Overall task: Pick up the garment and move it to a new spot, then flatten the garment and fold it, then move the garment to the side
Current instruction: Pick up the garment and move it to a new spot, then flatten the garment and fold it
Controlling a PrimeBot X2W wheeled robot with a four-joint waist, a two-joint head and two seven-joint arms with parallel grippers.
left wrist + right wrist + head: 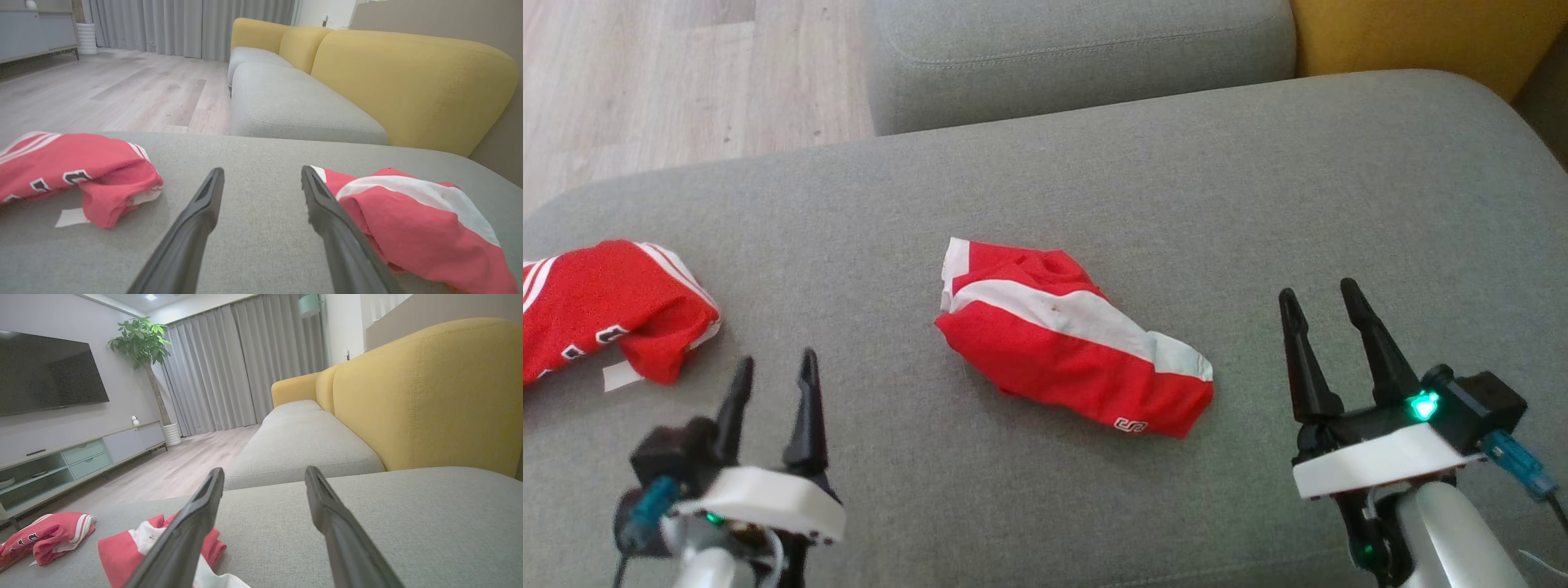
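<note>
Garment lies crumpled on the grey sofa seat, just ahead and left of my left tool. That tool and my right tool are spread wide, holding nothing. Another red cloth lies between them. I think every step is left: lifting, flattening, folding, moving aside.

The garment runs off the head view's left edge, its number partly folded under; the right gripper's finger hides part of the red-and-white cloth.
</note>
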